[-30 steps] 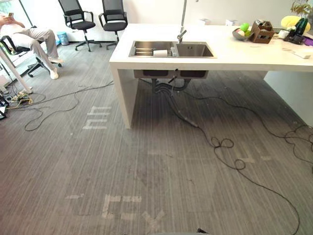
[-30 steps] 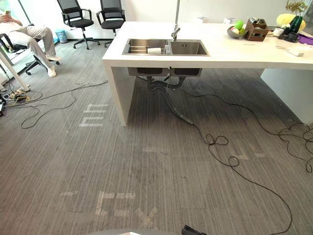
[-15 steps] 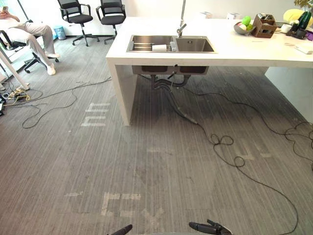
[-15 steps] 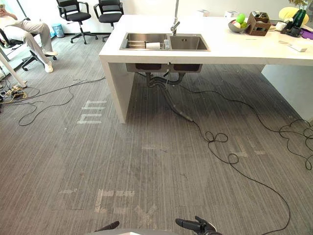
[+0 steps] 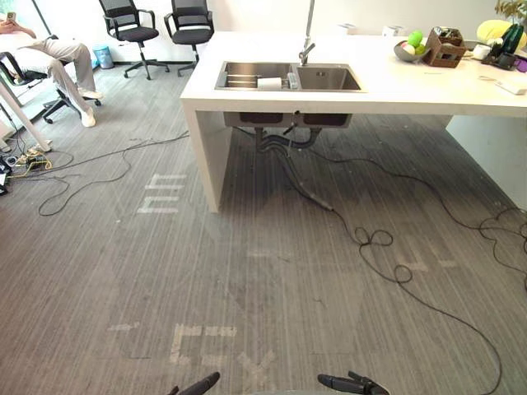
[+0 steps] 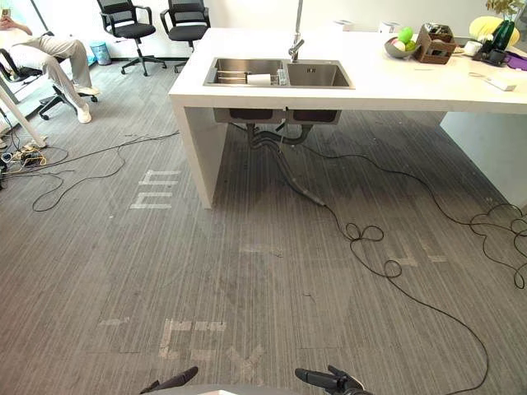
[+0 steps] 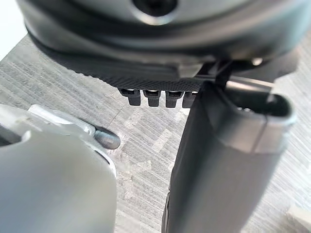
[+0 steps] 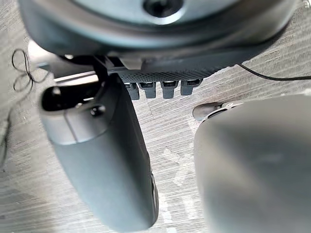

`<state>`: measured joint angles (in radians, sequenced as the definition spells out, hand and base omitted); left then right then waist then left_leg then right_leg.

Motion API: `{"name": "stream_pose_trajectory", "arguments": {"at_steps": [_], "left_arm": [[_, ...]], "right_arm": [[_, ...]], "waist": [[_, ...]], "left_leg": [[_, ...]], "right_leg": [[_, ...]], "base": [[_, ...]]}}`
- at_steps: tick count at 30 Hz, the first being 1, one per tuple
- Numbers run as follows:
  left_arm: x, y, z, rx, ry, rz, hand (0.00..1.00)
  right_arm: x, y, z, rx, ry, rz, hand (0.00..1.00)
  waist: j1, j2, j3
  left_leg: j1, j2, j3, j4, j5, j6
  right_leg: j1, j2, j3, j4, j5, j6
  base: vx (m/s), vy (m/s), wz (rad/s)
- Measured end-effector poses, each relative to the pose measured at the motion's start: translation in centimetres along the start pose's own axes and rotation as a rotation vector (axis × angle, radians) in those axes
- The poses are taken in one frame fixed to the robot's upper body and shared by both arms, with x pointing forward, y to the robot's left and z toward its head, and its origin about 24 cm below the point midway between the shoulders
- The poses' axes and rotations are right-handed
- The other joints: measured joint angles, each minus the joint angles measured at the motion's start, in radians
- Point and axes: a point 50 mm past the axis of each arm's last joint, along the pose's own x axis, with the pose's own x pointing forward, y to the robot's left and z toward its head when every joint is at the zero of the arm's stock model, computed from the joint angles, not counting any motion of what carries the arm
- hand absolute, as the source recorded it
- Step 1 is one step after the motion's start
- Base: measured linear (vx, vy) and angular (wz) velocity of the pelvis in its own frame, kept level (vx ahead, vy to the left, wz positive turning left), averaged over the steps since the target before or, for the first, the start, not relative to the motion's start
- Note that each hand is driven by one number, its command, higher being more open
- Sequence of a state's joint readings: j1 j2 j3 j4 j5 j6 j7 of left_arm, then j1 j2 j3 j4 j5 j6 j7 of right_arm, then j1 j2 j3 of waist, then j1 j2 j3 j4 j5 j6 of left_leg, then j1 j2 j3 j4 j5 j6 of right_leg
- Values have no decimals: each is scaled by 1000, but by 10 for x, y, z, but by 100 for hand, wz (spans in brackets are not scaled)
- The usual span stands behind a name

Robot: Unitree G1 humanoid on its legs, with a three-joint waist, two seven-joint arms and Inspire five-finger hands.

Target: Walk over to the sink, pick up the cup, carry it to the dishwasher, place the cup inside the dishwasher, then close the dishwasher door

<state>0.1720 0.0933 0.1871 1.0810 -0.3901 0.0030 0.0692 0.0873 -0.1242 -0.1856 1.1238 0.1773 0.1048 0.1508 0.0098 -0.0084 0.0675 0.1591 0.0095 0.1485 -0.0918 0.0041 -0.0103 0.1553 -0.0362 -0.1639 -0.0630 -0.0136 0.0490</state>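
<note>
Open grey carpet (image 5: 272, 271) runs ahead to the white counter (image 5: 395, 90). Its near edge and left leg face this way, with the sink (image 5: 329, 80) set into the top. A white cup (image 5: 269, 83) lies in the left basin. Loose cords (image 5: 90, 169) trail far left, near a seated person (image 5: 49, 58). The pale tape marks (image 5: 202, 341) are too worn to read. The left hand (image 5: 200, 384) and right hand (image 5: 346, 383) hang low, fingers loosely straight and empty.

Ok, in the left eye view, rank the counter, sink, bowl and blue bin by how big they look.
1. Counter
2. Sink
3. Bowl and blue bin look about alike, and both are far off, so they are left unranked.
</note>
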Motion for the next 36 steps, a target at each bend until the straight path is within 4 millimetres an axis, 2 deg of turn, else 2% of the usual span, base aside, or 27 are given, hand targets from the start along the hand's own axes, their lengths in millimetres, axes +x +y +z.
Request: {"name": "stream_pose_trajectory", "arguments": {"at_steps": [5, 8, 11, 12, 13, 14, 15, 18, 20, 21, 22, 23, 24, 25, 26, 27, 28, 29, 30, 31, 32, 33, 34, 35, 36], "left_arm": [[0, 0, 2, 19, -29, 32, 100], [0, 0, 5, 31, -55, 55, 100], [0, -3, 8, 42, -89, 66, 100], [-1, -4, 10, 39, -106, 66, 100], [-1, -2, 11, 37, -118, 78, 100], [-1, 1, 12, 39, -123, 91, 100], [-2, 7, 11, 39, -123, 122, 100], [-3, 13, 3, 3, -96, 181, 100], [-3, 12, 2, -23, -89, 195, 100], [-2, 12, 3, -37, -85, 198, 100], [-2, 13, 3, -46, -85, 202, 100], [-2, 15, 3, -69, -83, 213, 100], [-3, 16, 3, -80, -83, 222, 100], [-3, 16, 3, -80, -86, 223, 100], [-3, 15, 6, -57, -105, 222, 100], [-3, 13, 7, -42, -117, 219, 100], [-4, 7, 4, -30, -118, 215, 100], [-4, 5, 0, -30, -110, 215, 100], [-5, 0, -3, -36, -103, 204, 100], [-5, 0, -3, -33, -104, 205, 100], [-5, 1, -3, -20, -109, 210, 100], [-5, 1, -2, -11, -113, 210, 100], [-5, 0, 1, -8, -127, 210, 100], [-5, -1, 4, -15, -141, 211, 100], [-5, 1, 6, -24, -151, 219, 100]], "right_arm": [[0, 1, 0, 19, -30, 4, 100], [0, 3, 3, 35, -61, 14, 100], [0, 6, 11, 50, -114, 33, 100], [0, 9, 15, 60, -139, 45, 100], [0, 13, 21, 74, -167, 57, 100], [0, 14, 21, 82, -176, 61, 100], [0, 19, 19, 100, -179, 72, 100], [1, 20, 18, 128, -181, 69, 100], [0, 19, 20, 154, -189, 73, 100], [0, 19, 20, 164, -191, 77, 100], [0, 20, 19, 172, -190, 80, 100], [0, 21, 17, 190, -187, 85, 100], [0, 21, 18, 207, -198, 91, 100], [-1, 21, 17, 217, -201, 90, 100], [-2, 20, 16, 234, -205, 92, 100], [-2, 17, 17, 234, -210, 92, 100], [-3, 12, 17, 248, -207, 89, 100], [-3, 10, 18, 245, -207, 81, 100], [-2, 9, 20, 237, -203, 73, 100], [-1, 9, 19, 236, -195, 69, 100], [-1, 8, 17, 245, -185, 67, 100], [-2, 7, 16, 243, -180, 67, 100], [-2, 5, 14, 232, -175, 65, 100], [-2, 5, 14, 233, -174, 66, 100], [-2, 6, 13, 233, -172, 71, 100]], "waist": [[-1, -3, 2], [-3, -5, 28], [-3, -7, 44], [-4, -2, 63], [-5, -9, 73], [-9, -11, 75], [-9, -27, 78], [-20, -27, 85], [-26, -17, 101], [-25, -16, 106], [-24, -19, 107], [-25, -26, 112], [-24, -32, 115], [-24, -32, 115], [-24, -32, 114], [-26, -26, 113], [-32, -2, 97], [-29, 18, 84], [-20, 41, 72], [-23, 46, 69], [-30, 54, 60], [-30, 53, 59], [-26, 55, 67], [-25, 60, 72], [-22, 54, 84]], "left_leg": [[3, 0, 1, 0, 0, 0], [35, -1, 2, 0, -1, 0], [35, -4, 2, 1, -11, 9], [41, -7, 0, 1, -17, 24], [47, -14, 2, 2, -17, 34], [52, -20, 0, 2, -16, 44], [68, -28, -3, 2, -18, 53], [79, -9, -23, 5, -28, 58], [82, 30, -33, 18, -44, 41], [81, 59, -35, 39, -66, 26], [80, 69, -36, 51, -82, 19], [87, 80, -37, 88, -121, 1], [100, 82, -42, 129, -166, -17], [106, 82, -49, 151, -191, -24], [114, 82, -68, 192, -234, -38], [121, 93, -80, 212, -266, -51], [152, 137, -101, 217, -302, -73], [154, 160, -115, 236, -309, -75], [123, 175, -142, 386, -306, -82], [99, 179, -149, 475, -298, -81], [49, 196, -149, 620, -245, -83], [5, 211, -153, 735, -175, -101], [-78, 245, -142, 926, -104, -122], [-142, 256, -121, 1063, -140, -107], [-182, 247, -106, 1142, -180, -106]], "right_leg": [[2, 0, 1, 0, 1, 0], [32, -1, 0, 13, -2, 5], [-56, -25, -17, 207, -79, 42], [-144, -53, -32, 397, -106, 48], [-224, -87, -54, 568, -110, 41], [-253, -107, -68, 626, -115, 36], [-266, -131, -86, 672, -133, 20], [-274, -120, -106, 546, -153, 9], [-288, -85, -108, 425, -135, 13], [-303, -64, -104, 328, -84, 19], [-311, -61, -103, 286, -57, 26], [-318, -67, -98, 228, -21, 32], [-321, -85, -93, 221, -14, 32], [-323, -97, -89, 234, -15, 31], [-331, -119, -75, 302, -25, 15], [-351, -122, -71, 377, -5, -8], [-371, -94, -86, 483, -56, -36], [-368, -73, -98, 493, -83, -48], [-346, -34, -101, 498, -122, -66], [-327, -18, -105, 493, -139, -71], [-289, 4, -112, 484, -161, -81], [-255, 23, -109, 463, -178, -90], [-193, 58, -95, 401, -186, -114], [-138, 80, -81, 354, -185, -121], [-79, 90, -58, 306, -182, -124]], "base": [[0, 0, 0], [-30, -12, 0], [-86, 17, -1], [-103, 52, 3], [-97, 54, 8], [-52, 46, 15], [8, 35, 15], [77, -7, 15], [141, -82, 15], [177, -110, 6], [198, -125, 5], [305, -207, 5], [294, -207, 10], [408, -295, 27], [423, -312, 36], [547, -408, 57], [500, -334, 41], [543, -302, 17], [463, -214, -12], [586, -278, -17], [595, -287, -8], [687, -306, -18], [653, -250, -30], [525, -159, -46], [513, -130, -64]]}}
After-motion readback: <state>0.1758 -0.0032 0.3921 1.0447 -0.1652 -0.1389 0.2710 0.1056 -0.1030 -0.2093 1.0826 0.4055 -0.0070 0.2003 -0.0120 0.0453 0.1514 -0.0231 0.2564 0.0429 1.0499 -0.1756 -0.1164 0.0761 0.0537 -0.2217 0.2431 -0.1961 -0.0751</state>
